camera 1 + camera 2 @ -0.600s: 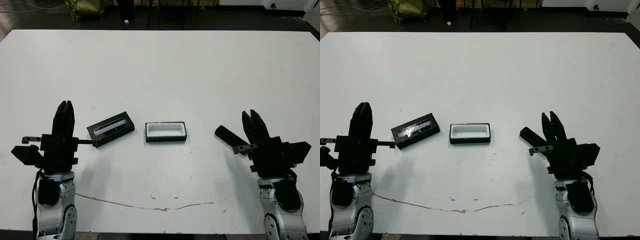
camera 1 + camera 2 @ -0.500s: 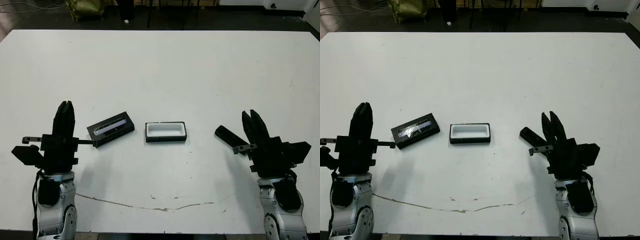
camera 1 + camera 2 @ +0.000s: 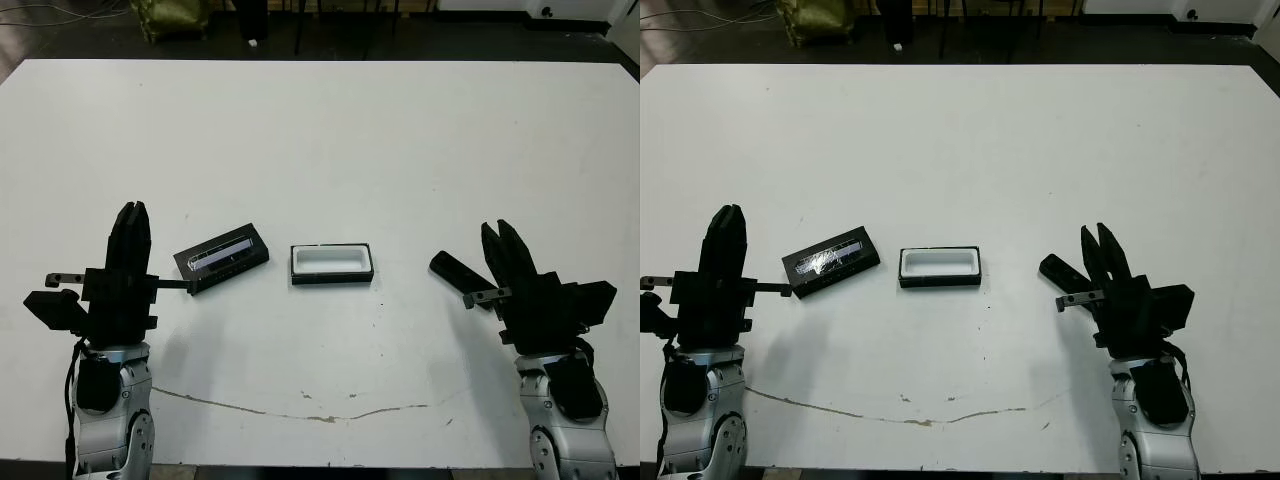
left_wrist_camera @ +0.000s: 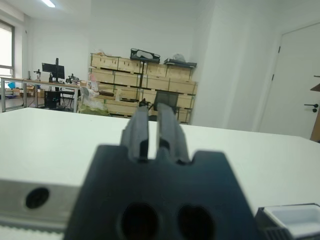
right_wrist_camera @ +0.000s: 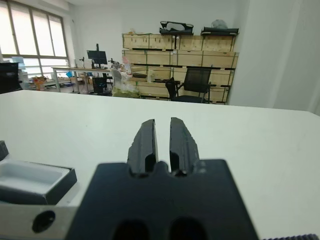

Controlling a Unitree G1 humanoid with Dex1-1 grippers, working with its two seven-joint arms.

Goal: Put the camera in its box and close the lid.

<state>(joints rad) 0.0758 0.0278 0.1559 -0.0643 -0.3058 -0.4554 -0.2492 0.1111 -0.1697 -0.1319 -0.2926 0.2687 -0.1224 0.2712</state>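
The box (image 3: 332,264), a black tray with white lining, lies open-topped near the table's middle. Just left of it rests the lid (image 3: 221,257), a flat black panel with a silvery strip, turned at a slant. The camera (image 3: 455,272), a slim black bar, lies right of the box, close beside my right gripper (image 3: 497,229). That gripper is shut with nothing held and points away from me. My left gripper (image 3: 130,210) is shut too, empty, left of the lid. The box's corner (image 4: 295,220) shows in the left wrist view and the box (image 5: 30,180) in the right wrist view.
The white table (image 3: 330,140) stretches far beyond the three things. A thin dark crack line (image 3: 320,412) runs along its near edge. Dark floor with a greenish bag (image 3: 172,15) lies past the far edge.
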